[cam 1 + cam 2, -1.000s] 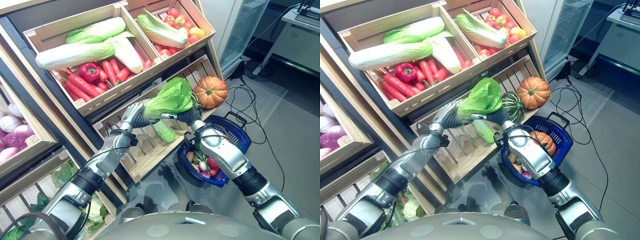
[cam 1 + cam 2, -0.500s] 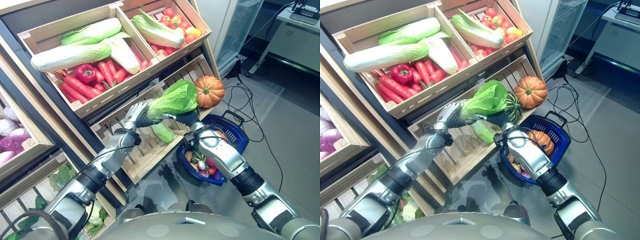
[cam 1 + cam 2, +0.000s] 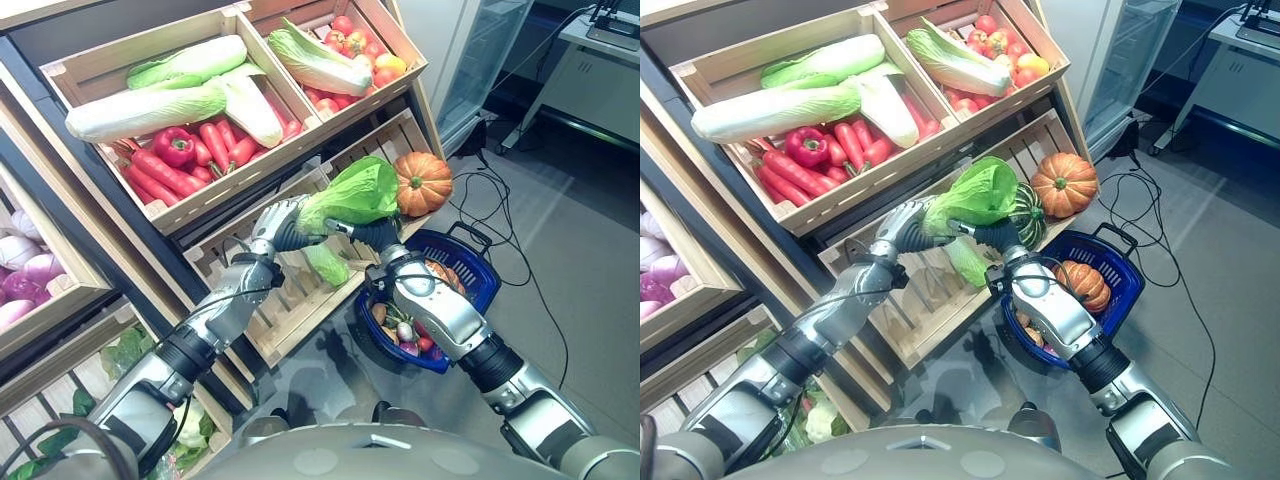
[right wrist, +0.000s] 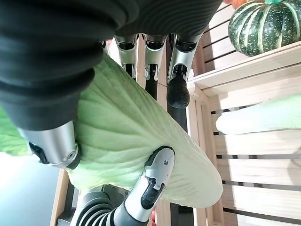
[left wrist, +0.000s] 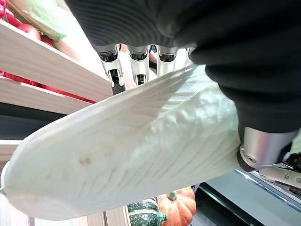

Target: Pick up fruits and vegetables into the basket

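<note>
Nearest, the blue basket (image 3: 470,262), already part filled, sits low on the robot's right. Higher up and to its left, the right hand (image 3: 374,234) and left hand (image 3: 281,222) both curl around a green cabbage (image 3: 352,193). Over the last second the cabbage has barely shifted. It is not yet over the basket. Behind stand wooden crates (image 3: 262,150).
</note>
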Controlling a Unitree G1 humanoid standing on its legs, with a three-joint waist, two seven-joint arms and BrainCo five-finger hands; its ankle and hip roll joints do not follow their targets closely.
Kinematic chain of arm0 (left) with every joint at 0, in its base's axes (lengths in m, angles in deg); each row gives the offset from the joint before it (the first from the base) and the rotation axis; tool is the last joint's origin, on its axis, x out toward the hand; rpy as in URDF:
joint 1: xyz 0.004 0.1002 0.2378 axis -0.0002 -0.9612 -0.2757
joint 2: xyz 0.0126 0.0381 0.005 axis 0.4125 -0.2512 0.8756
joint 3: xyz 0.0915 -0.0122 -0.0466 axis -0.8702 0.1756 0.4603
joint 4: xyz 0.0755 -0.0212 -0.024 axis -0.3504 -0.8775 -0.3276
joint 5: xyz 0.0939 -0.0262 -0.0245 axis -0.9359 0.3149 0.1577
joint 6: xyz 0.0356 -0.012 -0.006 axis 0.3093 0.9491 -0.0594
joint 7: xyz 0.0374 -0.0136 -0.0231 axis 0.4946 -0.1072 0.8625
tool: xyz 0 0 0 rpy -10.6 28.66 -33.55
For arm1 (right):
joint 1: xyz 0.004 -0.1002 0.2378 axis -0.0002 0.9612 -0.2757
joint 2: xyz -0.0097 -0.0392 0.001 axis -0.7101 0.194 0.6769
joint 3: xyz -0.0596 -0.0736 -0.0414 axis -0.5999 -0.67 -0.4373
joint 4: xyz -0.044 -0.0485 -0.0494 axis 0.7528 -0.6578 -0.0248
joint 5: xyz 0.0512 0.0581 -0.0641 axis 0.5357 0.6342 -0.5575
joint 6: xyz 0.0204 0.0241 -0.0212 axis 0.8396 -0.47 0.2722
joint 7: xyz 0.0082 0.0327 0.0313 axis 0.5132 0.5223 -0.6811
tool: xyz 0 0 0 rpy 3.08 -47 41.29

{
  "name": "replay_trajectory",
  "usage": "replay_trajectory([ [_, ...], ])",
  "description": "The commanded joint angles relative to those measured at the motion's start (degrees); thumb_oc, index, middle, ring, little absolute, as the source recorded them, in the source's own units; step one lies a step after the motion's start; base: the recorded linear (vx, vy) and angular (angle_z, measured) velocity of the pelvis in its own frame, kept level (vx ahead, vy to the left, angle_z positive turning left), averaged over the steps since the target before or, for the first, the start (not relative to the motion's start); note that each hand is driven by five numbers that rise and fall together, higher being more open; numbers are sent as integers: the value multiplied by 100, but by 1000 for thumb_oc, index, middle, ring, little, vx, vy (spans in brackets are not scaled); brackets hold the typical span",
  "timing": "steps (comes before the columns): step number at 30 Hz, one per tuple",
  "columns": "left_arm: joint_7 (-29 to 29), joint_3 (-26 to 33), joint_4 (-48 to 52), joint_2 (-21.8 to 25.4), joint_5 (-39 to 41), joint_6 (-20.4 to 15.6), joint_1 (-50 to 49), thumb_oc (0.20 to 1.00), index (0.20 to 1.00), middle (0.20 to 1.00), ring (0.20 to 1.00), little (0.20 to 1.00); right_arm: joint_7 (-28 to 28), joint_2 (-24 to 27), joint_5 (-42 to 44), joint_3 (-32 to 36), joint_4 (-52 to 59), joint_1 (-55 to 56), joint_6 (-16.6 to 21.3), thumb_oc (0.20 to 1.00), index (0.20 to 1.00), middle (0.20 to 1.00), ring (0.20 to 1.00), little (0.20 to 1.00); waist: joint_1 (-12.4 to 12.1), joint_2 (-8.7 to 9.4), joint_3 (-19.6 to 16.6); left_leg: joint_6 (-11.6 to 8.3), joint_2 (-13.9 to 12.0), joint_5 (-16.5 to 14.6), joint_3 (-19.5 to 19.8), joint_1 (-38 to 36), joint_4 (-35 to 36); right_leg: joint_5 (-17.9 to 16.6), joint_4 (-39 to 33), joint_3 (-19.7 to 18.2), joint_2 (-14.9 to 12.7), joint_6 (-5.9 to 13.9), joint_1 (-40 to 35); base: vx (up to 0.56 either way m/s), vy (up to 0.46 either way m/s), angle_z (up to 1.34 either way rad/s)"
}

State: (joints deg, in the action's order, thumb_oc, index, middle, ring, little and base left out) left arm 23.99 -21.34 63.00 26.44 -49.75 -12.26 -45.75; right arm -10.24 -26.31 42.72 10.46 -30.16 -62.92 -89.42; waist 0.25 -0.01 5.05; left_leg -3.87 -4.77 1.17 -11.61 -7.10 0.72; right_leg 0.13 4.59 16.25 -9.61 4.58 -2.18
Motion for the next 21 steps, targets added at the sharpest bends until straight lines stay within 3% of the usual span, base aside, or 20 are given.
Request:
replay_trajectory([
  [1, 79, -666, 362, -274, -115, -210, 791, 871, 871, 871, 871, 871, -55, -712, 74, -178, 410, -864, 663, 200, 200, 200, 200, 200, -39, 164, -6, 182, 189, -804, -309, -29, -167, -272, -320, 5, -569, 644, -134, 0, 0, 0],
  [2, 26, -690, 301, -274, 22, -166, 797, 1000, 1000, 1000, 1000, 1000, -66, -715, 70, -185, 405, -887, 663, 200, 200, 200, 200, 200, -37, 166, 3, 187, 188, -805, -305, -41, -159, -265, -315, -1, -557, 641, -140, 0, 0, 0],
  [11, 111, -461, -123, -109, 534, -57, 156, 1000, 1000, 1000, 1000, 1000, -64, -466, 159, 154, 782, -887, 702, 200, 200, 200, 200, 200, -91, 162, 32, 168, 167, -792, -292, -5, -167, -239, -315, -9, -525, 626, -121, 0, 0, 0],
  [21, 688, 475, -973, 88, 1198, -489, -1052, 1000, 1000, 1000, 1000, 1000, -53, 3, 476, 1083, 1245, -480, 724, 200, 200, 200, 200, 200, -203, 168, 84, 145, 125, -782, -274, 6, -208, -199, -293, 48, -493, 570, -162, 4, -6, 2],
])
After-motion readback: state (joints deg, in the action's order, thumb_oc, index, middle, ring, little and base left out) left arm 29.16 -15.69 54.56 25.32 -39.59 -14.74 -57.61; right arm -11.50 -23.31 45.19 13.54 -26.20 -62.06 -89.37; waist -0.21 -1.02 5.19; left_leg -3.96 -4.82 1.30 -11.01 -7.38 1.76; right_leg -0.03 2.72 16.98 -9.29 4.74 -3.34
